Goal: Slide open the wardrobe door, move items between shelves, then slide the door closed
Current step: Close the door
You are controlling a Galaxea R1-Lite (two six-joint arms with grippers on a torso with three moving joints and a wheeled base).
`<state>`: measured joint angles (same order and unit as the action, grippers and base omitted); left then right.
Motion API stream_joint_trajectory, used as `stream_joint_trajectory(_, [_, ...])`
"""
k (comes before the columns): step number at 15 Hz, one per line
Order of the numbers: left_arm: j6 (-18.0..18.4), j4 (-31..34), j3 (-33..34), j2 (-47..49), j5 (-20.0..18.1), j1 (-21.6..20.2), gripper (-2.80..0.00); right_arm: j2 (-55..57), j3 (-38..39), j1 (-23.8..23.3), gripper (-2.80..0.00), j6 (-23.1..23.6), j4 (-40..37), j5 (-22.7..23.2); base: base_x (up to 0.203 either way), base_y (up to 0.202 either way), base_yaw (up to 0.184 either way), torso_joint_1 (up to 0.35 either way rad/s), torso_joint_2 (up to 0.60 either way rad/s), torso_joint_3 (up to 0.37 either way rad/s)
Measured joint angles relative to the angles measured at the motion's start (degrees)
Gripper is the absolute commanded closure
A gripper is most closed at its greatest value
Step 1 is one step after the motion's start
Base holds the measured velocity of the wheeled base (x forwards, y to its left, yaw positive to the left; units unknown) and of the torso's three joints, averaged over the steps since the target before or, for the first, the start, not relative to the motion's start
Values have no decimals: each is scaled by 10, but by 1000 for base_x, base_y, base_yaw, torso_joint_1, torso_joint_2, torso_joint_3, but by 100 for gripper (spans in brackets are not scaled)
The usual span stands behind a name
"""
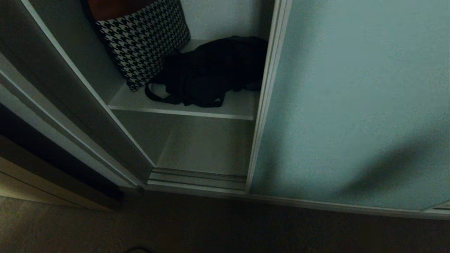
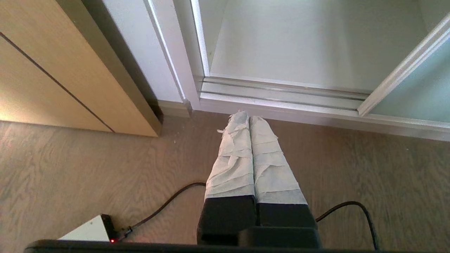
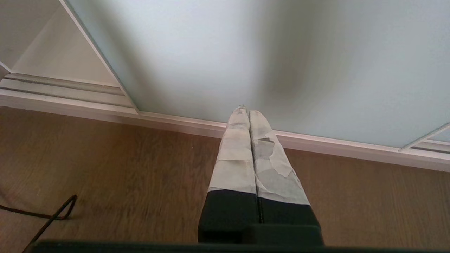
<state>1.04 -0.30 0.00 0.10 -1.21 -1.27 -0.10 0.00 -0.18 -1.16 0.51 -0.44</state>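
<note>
Nearest to us, our left gripper (image 2: 250, 117) is hanging low over the wooden floor (image 2: 88, 168) with its tape-wrapped fingers (image 2: 235, 154) pressed together around nothing, pointing at the wardrobe's bottom track (image 2: 281, 93). We are holding our right gripper (image 3: 246, 111) the same way, fingers (image 3: 269, 165) closed and empty, in front of the sliding wardrobe door (image 3: 246, 52), near its lower rail; whether the tips are touching it we cannot tell. Neither arm is showing in the head view. Taking the door (image 1: 351, 98) as our landmark, the open compartment is lying just to its left, and the door's frame is cutting off the compartment's right side. On the upper shelf (image 1: 182, 113) there, the black bag (image 1: 211, 70) is slumping right beside the door's edge, a strap loop trailing toward the shelf front; its far side is passing behind the frame, so we are not seeing where it ends. Farther left of the door, a houndstooth cushion (image 1: 144, 38) is leaning against the compartment wall, touching the bag, its top cropped. Below, the lower shelf (image 1: 207, 147) is sitting in shadow. A black cable (image 2: 165, 203) is running across the floor behind our left gripper to a white box (image 2: 88, 230), only partly in view. Beige cabinet fronts (image 2: 42, 70) are standing well left of the door.
</note>
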Motion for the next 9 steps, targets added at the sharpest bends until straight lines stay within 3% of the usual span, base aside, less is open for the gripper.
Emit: stream_joint_trajectory(9, [6,1,0,0,0,0,0,0,0,0,0,0,-2,0,0,0,0,0,0,0])
